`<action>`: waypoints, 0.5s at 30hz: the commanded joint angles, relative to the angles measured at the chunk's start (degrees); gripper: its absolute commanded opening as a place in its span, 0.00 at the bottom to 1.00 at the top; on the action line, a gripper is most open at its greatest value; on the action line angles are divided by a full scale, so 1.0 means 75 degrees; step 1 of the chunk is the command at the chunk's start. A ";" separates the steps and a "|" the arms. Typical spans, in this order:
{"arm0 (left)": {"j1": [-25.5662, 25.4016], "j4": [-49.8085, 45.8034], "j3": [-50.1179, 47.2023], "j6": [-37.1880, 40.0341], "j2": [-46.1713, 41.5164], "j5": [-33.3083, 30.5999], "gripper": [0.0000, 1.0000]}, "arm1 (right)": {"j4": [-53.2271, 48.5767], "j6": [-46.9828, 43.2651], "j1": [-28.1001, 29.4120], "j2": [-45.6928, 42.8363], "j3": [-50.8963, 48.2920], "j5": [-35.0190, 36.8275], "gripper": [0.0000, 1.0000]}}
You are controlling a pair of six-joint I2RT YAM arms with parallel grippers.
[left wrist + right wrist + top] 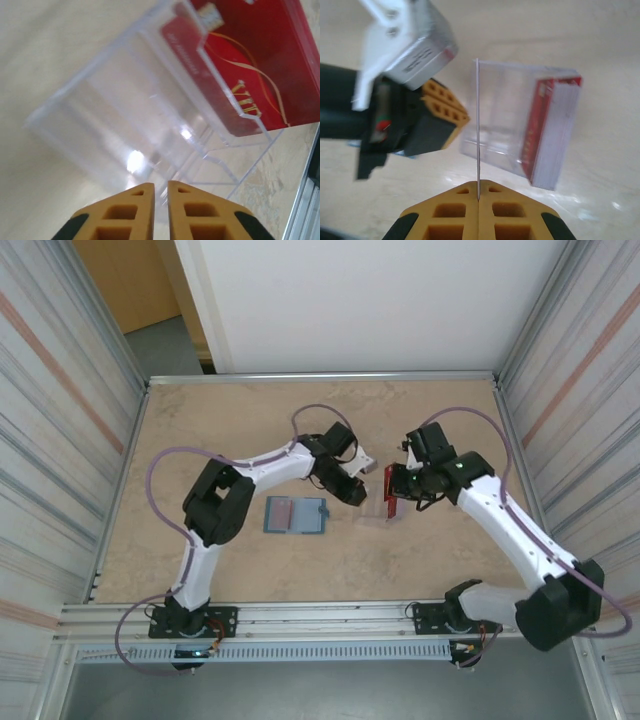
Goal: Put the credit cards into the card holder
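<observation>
We record around the clear case (510, 125), red credit cards (270, 60) inside: right gripper (478, 192) beside it pinching one card (478, 125) edge-on, left gripper (161, 187) near, fingers barely parted, card holder (295, 515) leftward.

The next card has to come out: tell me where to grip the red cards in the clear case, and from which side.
Probably their upward edges: the credit cards stand on edge at one end of the clear case, whose top looks open. Come from above, jaws across a card's flat faces.
</observation>
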 commanded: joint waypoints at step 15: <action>0.2921 0.1888 -0.3035 -0.0859 -0.4846 0.3126 0.58 | 0.6713 0.1626 0.0525 -0.1820 -0.2808 -0.2080 0.00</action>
